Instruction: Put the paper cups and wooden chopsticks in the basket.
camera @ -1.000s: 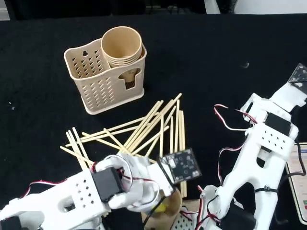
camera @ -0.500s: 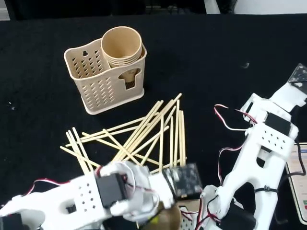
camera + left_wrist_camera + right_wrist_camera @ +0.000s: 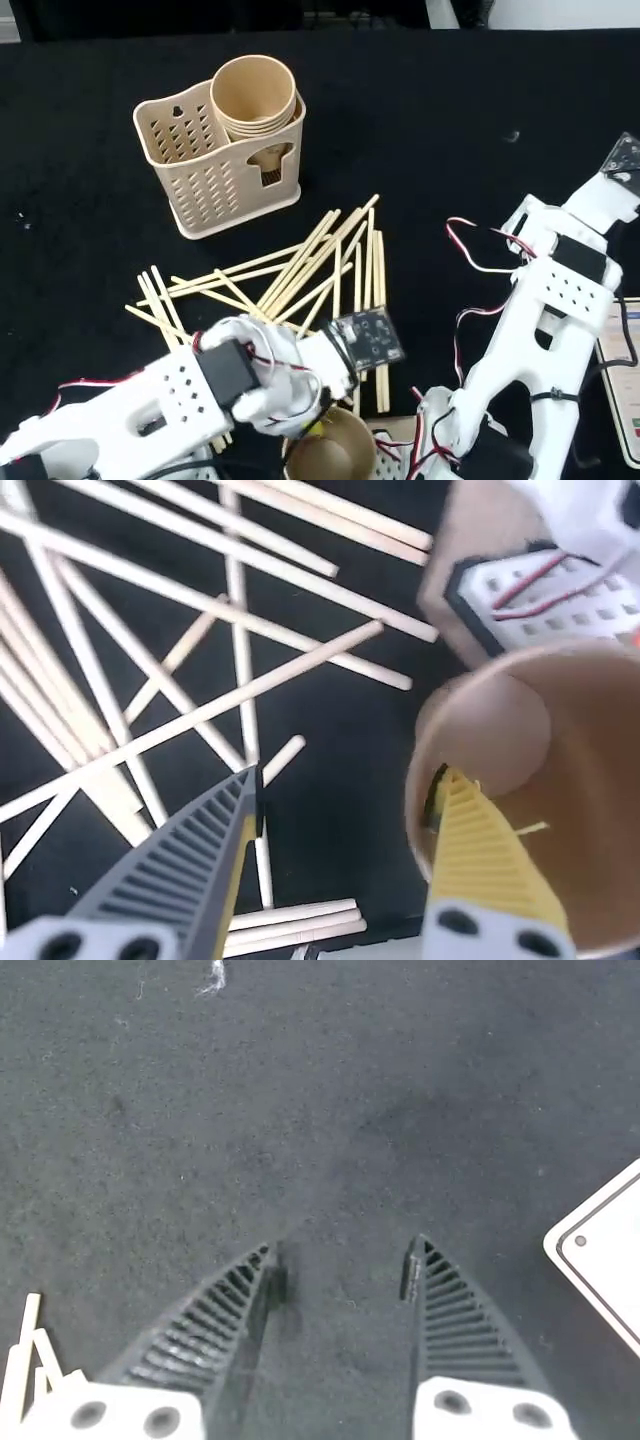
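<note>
Left gripper (image 3: 345,775) spread wide, its yellow finger inside the rim of a loose paper cup (image 3: 585,790) beside scattered chopsticks (image 3: 310,265). Right gripper (image 3: 340,1255) parted over the black table (image 3: 480,100). The basket (image 3: 215,185) holds stacked cups (image 3: 253,95).

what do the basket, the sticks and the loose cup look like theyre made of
Basket: probably moulded plastic, beige and matte, with rows of slots in its walls.
Chopsticks: bare pale wood by the look, dull, with blunt-cut ends.
Loose cup: likely paper, tan and unglossy, with a thin rim.
</note>
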You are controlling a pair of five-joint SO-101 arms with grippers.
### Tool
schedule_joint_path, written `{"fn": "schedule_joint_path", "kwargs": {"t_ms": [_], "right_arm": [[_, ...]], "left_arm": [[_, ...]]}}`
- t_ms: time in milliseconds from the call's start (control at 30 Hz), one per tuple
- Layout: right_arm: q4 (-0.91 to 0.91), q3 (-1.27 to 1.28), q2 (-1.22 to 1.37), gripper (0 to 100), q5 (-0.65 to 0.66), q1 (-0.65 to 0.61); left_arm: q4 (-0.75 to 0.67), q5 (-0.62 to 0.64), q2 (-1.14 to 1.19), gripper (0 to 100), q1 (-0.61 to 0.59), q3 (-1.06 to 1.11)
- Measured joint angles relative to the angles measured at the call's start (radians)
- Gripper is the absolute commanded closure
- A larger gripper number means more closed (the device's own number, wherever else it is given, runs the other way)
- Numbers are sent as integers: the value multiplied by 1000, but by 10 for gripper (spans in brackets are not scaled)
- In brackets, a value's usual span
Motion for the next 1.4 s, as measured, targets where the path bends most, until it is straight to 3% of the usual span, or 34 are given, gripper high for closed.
{"fn": "schedule_joint_path", "kwargs": {"t_ms": [67, 100, 367, 633, 767, 900, 1033, 1133, 1400], "right_arm": [[0, 0, 0, 805, 0, 0], [0, 0, 0, 805, 0, 0], [0, 0, 0, 805, 0, 0], [0, 0, 0, 805, -25, 0], [0, 0, 0, 805, -31, 0], [0, 0, 0, 805, -34, 0], [-21, 6, 0, 805, -74, 0], [-80, 58, 0, 805, -84, -18], [-181, 160, 0, 805, -86, -157]], "left_arm": [[0, 0, 0, 964, 29, 0], [0, 0, 0, 976, 40, 0], [21, -25, -2, 970, 87, 0], [262, -26, 0, 970, 71, -321], [324, -26, 0, 970, -57, -509], [318, -92, 0, 970, -298, -634], [190, -118, 0, 970, -580, -747], [48, -66, 0, 970, -747, -806], [-276, 107, 100, 970, -816, -812]]}}
